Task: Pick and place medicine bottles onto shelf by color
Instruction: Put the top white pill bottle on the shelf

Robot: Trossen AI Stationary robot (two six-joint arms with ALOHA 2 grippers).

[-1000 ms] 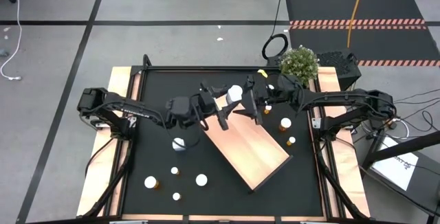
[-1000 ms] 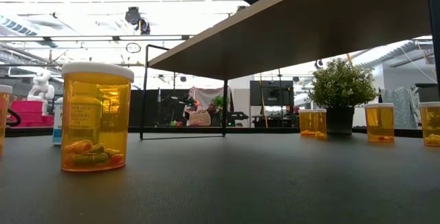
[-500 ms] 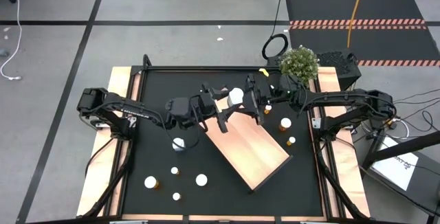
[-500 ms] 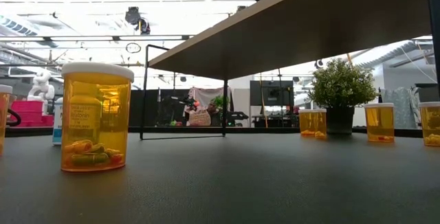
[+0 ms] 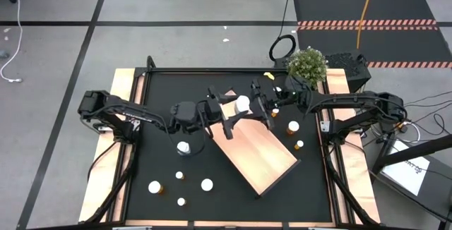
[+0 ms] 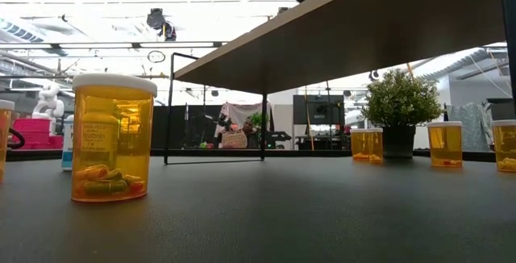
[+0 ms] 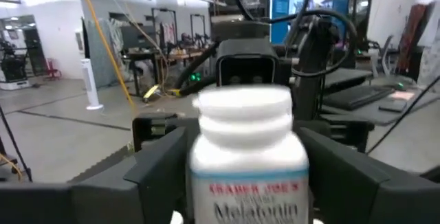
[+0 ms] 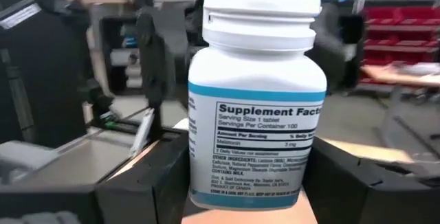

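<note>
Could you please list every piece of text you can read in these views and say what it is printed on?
"TRADER JOE'S" and "Melatonin": front label of the white plastic supplement bottle.
"Supplement Fact", cut off at the label's edge, then "Serving Size 1 tablet", "Servings Per Container 100": back label of the same bottle.
Finer ingredient lines there: too small.
Label on the nearest amber pill bottle with a white cap: too blurred.

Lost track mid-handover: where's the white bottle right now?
In the high view the white bottle is above the shelf's far end, between the left gripper and right gripper, both close against it; the plant is farther right.
</note>
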